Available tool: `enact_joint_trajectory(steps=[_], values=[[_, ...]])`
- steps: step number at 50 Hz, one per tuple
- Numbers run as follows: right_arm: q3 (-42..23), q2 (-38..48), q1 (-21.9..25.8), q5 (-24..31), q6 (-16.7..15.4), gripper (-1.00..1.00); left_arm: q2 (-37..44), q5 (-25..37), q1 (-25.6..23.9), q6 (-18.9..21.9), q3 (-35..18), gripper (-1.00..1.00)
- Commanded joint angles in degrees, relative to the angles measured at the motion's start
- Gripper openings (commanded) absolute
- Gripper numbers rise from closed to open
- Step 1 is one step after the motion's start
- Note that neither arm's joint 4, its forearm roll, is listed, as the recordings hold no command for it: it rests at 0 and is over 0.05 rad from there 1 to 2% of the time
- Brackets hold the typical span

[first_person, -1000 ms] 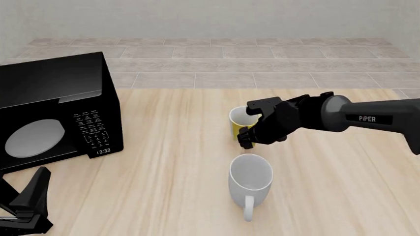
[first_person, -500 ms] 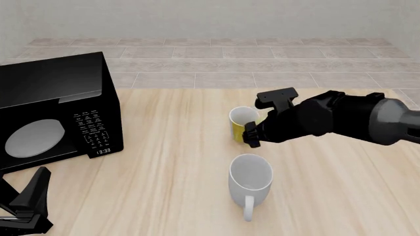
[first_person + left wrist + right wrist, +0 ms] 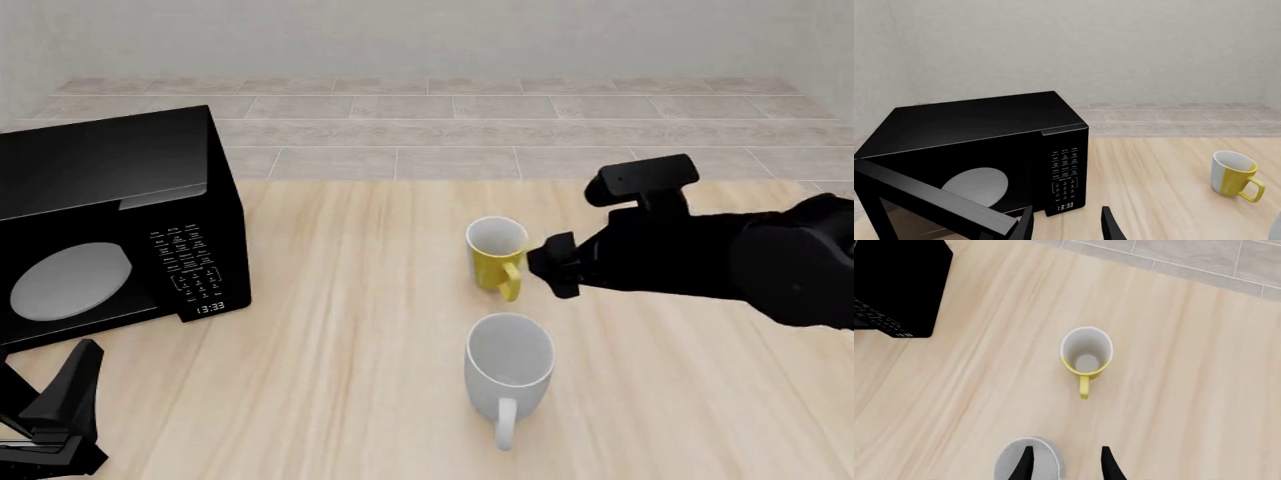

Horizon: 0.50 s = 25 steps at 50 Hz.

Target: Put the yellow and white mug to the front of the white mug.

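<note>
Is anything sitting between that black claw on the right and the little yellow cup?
Nothing visible does. The right gripper hangs beside the yellow and white mug, with only bare table between them. The white mug stands nearer the camera, out of that gap, and the microwave is far to the left.

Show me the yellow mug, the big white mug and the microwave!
yellow and white mug [image 3: 495, 258]: front view, its yellow side.
white mug [image 3: 509, 370]: front view, its body.
microwave [image 3: 94, 170]: front view, its black top.

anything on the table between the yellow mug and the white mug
Nothing: in the front view only bare wood table separates the yellow and white mug from the white mug; the right wrist view shows the same.
</note>
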Motion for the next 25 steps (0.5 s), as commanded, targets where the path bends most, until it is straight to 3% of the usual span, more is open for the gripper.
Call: enact_joint_trajectory(steps=[1, 13, 25], values=[[4.14, -7.86, -1.65, -1.91, -1.88, 1.00, -0.01, 0.00, 0.00, 0.00, 0.00, 1.00], [4.68, -14.45, -5.91, -2.90, -5.19, 1.00, -0.01, 0.00, 0.01, 0.00, 0.00, 1.00], [7.85, -20.85, -9.69, -4.96, -6.56, 1.00, -0.01, 0.00, 0.00, -0.01, 0.00, 1.00]])
